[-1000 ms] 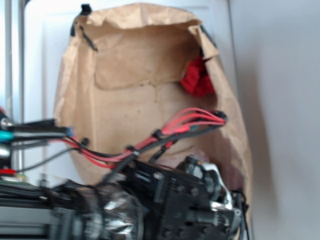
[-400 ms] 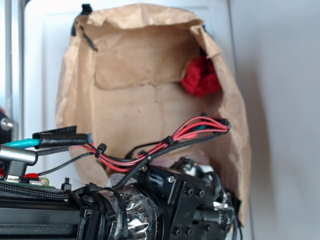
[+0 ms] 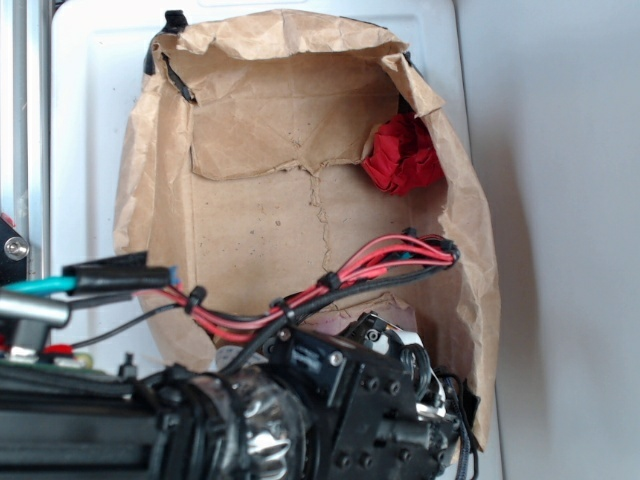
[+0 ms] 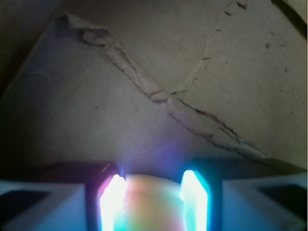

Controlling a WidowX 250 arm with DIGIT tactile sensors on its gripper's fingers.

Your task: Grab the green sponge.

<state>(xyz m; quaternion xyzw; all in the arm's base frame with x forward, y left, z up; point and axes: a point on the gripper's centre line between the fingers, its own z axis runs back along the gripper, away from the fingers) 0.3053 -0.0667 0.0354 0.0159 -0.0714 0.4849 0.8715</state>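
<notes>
In the wrist view a pale yellow, soft-edged block, the green sponge (image 4: 151, 204), fills the gap between my two brightly lit fingers (image 4: 111, 199). Both fingers press against its sides, so my gripper (image 4: 153, 182) is shut on it. Its green face does not show. Creased brown paper (image 4: 159, 72) lies just beyond the fingertips. In the exterior view the black arm and wrist (image 3: 350, 400) reach into the bottom of a brown paper bag (image 3: 250, 220). There the fingers and the sponge are hidden behind the arm.
A red cloth wad (image 3: 403, 155) sits high on the bag's right inner wall. Red and black cables (image 3: 330, 280) arc over the wrist. The bag leans on a white panel (image 3: 90, 150), with a metal rail (image 3: 22, 140) at the left edge.
The arm has shifted slightly rightward and lower in the bag, and its cable bundle sags lower. The bag's right wall and the red cloth have nudged to the right.
</notes>
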